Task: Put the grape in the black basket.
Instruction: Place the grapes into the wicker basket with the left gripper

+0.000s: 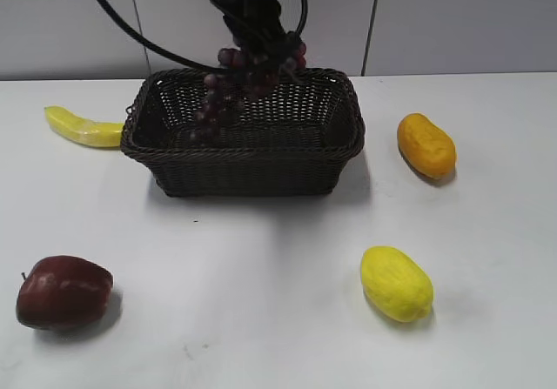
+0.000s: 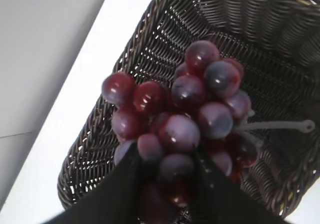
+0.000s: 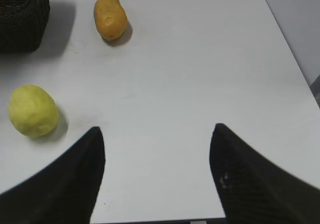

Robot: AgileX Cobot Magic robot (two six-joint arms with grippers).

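Carry step nearly done, release step next, by the look of it. Left claw point(image 2: 162, 184) pinching the grape point(image 2: 185, 119) by its upper berries, bunch dangling free over the black basket point(image 1: 244, 158), toward the back rim in the exterior view. Lowest berries hanging down into the opening, though whether touching the woven floor cannot be told. Pale plastic stem poking out sideways from the cluster in the left wrist view, basket weave directly beneath. Right claw point(image 3: 157, 144) spread wide and holding nothing, hovering over bare white worktop point(image 3: 200, 73), well apart from the basket.

Next move, as a judgement: lower a little more toward the basket's middle, then spread the fingers and let the bunch settle. Some care called for, since the cluster hangs near the rear wall and could drape over the rim if dropped there.

Elsewhere on the worktop: banana point(image 1: 83, 128) just beside the basket's left end, dark red apple point(image 1: 63, 291) front left, yellow lemon-like fruit point(image 1: 397, 283) front right, orange fruit point(image 1: 426, 145) off to the right.
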